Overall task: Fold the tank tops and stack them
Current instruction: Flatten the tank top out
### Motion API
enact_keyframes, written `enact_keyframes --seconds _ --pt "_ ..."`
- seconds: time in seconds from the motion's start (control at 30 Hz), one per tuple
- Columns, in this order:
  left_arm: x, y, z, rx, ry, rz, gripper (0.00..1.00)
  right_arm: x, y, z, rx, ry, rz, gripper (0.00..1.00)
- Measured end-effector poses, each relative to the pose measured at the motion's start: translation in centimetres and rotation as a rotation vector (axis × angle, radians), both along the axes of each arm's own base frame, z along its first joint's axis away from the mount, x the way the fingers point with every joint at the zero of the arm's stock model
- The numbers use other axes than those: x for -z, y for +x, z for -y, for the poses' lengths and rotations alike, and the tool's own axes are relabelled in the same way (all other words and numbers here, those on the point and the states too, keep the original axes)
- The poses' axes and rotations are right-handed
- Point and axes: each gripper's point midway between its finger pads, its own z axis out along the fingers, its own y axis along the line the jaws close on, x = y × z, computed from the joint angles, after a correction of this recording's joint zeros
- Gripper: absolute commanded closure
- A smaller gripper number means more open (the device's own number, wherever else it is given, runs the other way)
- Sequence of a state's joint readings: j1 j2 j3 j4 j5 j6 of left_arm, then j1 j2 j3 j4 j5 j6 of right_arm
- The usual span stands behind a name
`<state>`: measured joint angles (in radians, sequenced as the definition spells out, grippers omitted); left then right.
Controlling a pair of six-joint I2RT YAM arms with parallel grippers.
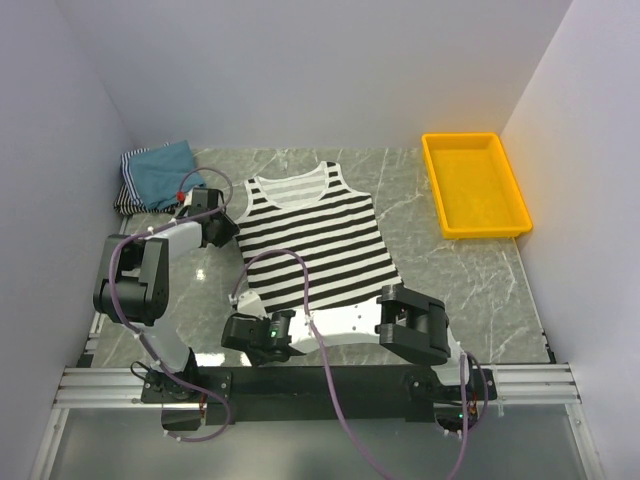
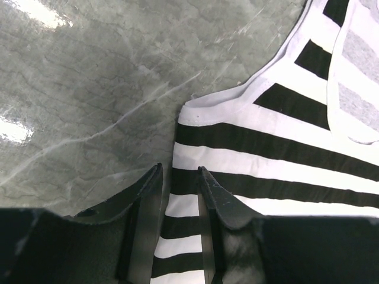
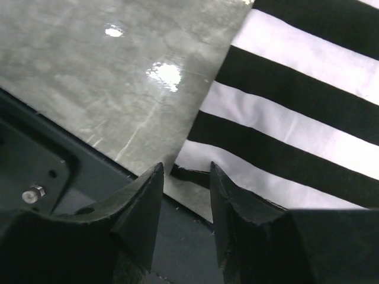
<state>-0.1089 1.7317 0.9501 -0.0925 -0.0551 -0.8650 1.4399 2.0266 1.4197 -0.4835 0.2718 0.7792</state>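
Straddling the left edge of the striped tank top [image 1: 310,235], flat and central, the left gripper [image 2: 179,171] (far) and right gripper [image 3: 186,170] (near hem corner) hold jaws parted, unclamped; a shallow bite could slip, skewing the fold.

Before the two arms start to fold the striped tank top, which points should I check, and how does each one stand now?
1. The striped tank top lies flat on the table: ok.
2. The left pincer is over the top's side edge, below the armhole: ok.
3. The right pincer is at the near hem corner: ok.
4. Cloth gripped: not ok; the jaws of both stand apart.
5. Fingers low enough to catch the cloth: cannot tell.
6. The folded teal top at the far left lies apart from the striped one: ok.
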Motion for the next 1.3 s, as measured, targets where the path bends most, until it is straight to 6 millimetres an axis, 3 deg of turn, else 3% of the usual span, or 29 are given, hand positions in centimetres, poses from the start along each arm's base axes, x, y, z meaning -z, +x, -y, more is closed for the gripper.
enact_keyframes --seconds 0.17,0.33,0.57,0.93,1.3 --pt "-0.1 0.0 0.0 -0.001 0.0 0.002 0.64 0.2 0.1 0.0 0.014 -0.005 0.002 0.75" --pt "-0.8 0.2 -0.3 -0.008 0.0 0.019 0.64 0.3 0.1 0.0 0.027 0.011 -0.002 1.0" --pt "-1.0 0.3 -0.7 -0.014 0.002 0.025 0.64 0.0 0.4 2.2 0.05 0.037 -0.031 1.0" --pt "0.5 0.5 -1.0 -0.021 0.009 0.003 0.64 -1.8 0.4 1.2 0.044 0.111 -0.059 1.0" --pt "0.6 2.4 -1.1 -0.033 0.011 0.047 0.67 -3.8 0.1 0.8 0.034 0.162 -0.065 1.0"
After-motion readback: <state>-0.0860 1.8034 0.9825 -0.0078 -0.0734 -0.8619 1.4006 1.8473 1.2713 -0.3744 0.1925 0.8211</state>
